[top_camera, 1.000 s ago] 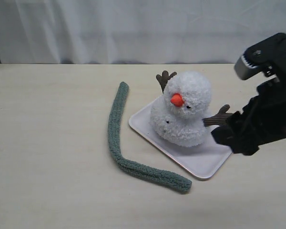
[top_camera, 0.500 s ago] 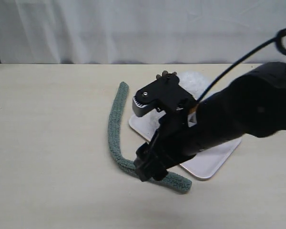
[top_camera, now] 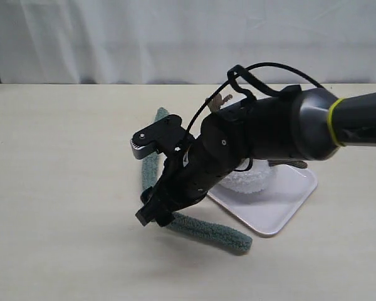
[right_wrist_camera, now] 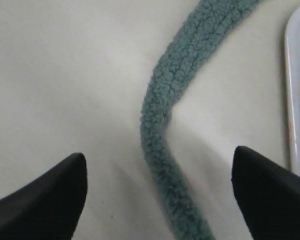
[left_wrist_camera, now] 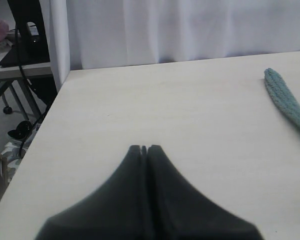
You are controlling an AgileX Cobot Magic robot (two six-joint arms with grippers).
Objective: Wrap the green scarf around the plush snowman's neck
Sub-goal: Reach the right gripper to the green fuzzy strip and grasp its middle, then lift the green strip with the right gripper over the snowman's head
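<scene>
The right arm is reaching further across than half a second ago. Its right gripper (top_camera: 151,213) has moved from the scarf's near stretch, just off the tray (top_camera: 282,202), to the scarf's bend, on the side of the tray away from the arm's base. A second ago this arm was still waiting off the opposite side of the tray. The green scarf (top_camera: 213,231) is lying flat on the table (top_camera: 62,157) in the same bent shape as before, beside the tray and not on the snowman. One leg is running from its rounded far end, off the tray's far left corner, toward the camera. After the bend, the other leg is running along the tray's near left edge and pointing at the tray's near corner. The snowman (top_camera: 247,179) is sitting on the tray, now mostly hidden behind the arm, with one twig arm (top_camera: 220,100) showing above it. In the wrist view the right gripper (right_wrist_camera: 159,156) is spread wide, its fingers (right_wrist_camera: 50,192) straddling the scarf (right_wrist_camera: 162,100) and gripping nothing. The left gripper (left_wrist_camera: 144,148) is clenched on nothing, well away from the tray, with the scarf's end (left_wrist_camera: 285,97) showing nearby.
</scene>
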